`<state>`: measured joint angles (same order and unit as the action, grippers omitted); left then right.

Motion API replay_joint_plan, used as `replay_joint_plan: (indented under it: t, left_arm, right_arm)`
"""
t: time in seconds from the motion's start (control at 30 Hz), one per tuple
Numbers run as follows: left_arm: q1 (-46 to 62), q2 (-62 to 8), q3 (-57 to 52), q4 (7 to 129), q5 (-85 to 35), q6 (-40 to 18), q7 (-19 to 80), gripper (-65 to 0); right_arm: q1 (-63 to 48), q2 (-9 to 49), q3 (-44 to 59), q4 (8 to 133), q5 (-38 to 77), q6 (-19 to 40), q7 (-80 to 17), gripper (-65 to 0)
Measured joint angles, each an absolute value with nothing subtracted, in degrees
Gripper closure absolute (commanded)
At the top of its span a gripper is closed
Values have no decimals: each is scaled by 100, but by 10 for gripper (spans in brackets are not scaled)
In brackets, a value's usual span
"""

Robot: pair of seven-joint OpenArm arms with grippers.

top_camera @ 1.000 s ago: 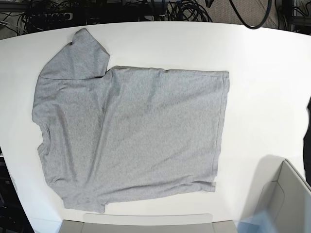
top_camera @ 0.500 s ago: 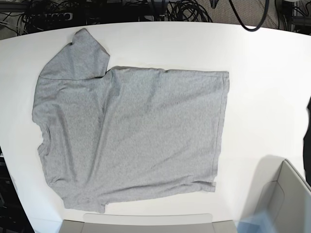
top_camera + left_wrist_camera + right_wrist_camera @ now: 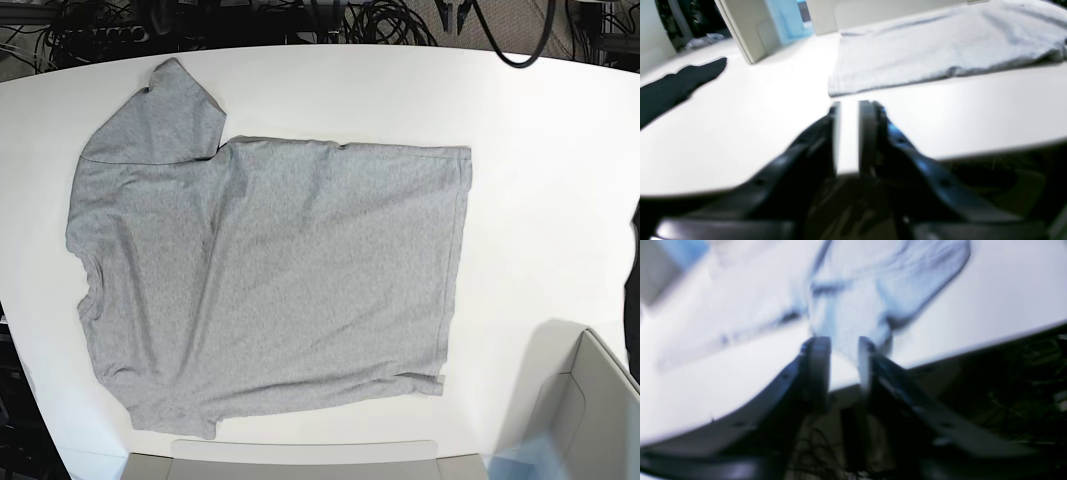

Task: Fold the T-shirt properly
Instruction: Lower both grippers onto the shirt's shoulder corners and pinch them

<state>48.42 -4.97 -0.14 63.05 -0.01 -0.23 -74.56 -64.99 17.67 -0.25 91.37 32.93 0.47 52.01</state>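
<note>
The heather-grey T-shirt (image 3: 270, 280) lies flat on the white table (image 3: 540, 150) with its plain side up, so no lettering shows. Its collar points left, its hem right, and one sleeve (image 3: 165, 110) is spread out at the far left. My left gripper (image 3: 848, 106) hovers over the table's far edge, a short way from the shirt's hem corner (image 3: 840, 86), empty, with a narrow gap between its jaws. My right gripper (image 3: 844, 341) is at the far edge just before the blurred sleeve (image 3: 853, 300), empty, with its jaws a little apart. The left gripper's tips just show at the top of the base view.
An open pale box (image 3: 585, 400) stands at the near right and also shows in the left wrist view (image 3: 750, 30). A grey tray edge (image 3: 300, 460) lies along the near side. A black object (image 3: 680, 83) overlaps the table's right edge. Cables (image 3: 380, 20) lie behind the table.
The shirt has not moved. The left gripper's tips have crept into view at the top edge of the base view.
</note>
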Motion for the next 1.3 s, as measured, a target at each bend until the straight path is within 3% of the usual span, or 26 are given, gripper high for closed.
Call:
replay_joint_plan:
  t: [0.23, 0.33, 0.83, 1.07, 1.3]
  left_arm:
    - [4807, -506, -16, 6560, 1, -21, -7417, -158]
    - [4834, -499, -14, 6560, 3, -25, -7382, -158]
    - [4781, -495, -1, 6560, 1, -21, -7072, -158]
    - [4777, -497, -5, 6560, 1, -19, -7074, -159]
    - [4790, -506, 1, 6801, 1, -14, -6969, -160]
  right_arm:
    - [-6532, 2427, -60, 9264, 4884, 36, 4338, -232]
    - [-6316, 2456, -45, 9236, 5454, -8, 4021, -231]
    - [-5461, 2532, -47, 9225, 5581, -12, 3004, -231]
    - [-5153, 2161, -14, 9111, 5546, 43, 2458, -231]
    - [-4825, 2158, -23, 8567, 5531, 176, 2733, -231]
